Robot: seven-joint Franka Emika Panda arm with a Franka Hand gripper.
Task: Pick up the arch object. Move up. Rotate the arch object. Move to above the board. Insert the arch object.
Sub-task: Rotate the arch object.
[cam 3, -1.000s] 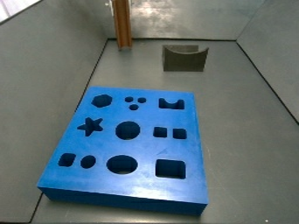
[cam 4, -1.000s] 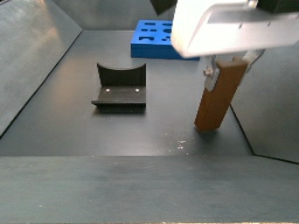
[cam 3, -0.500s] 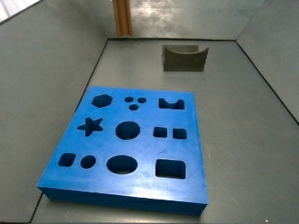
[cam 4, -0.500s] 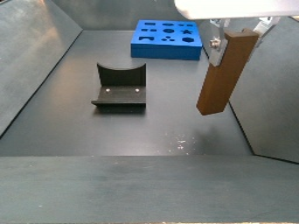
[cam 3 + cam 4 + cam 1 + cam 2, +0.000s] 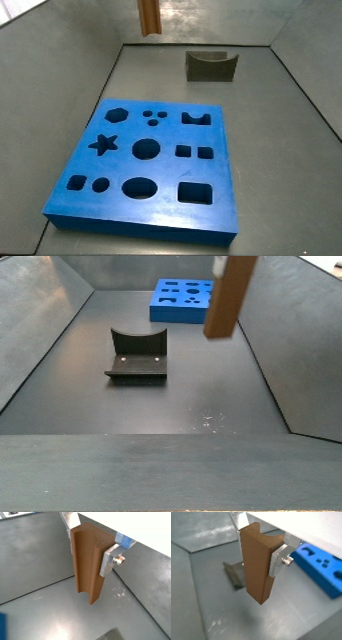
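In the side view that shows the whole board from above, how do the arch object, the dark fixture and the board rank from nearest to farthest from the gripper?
The gripper itself is out of frame above the far wall.
1. Arch object, hanging at the far wall.
2. Fixture, on the far floor.
3. Board, on the near floor.

Upright orange-brown arch object (image 5: 258, 567) in hand (image 5: 261, 543)

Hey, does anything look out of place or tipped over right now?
Nothing stands out. The gripper holds the arch object upright, clear of the floor; the board lies flat, and the fixture stands apart.
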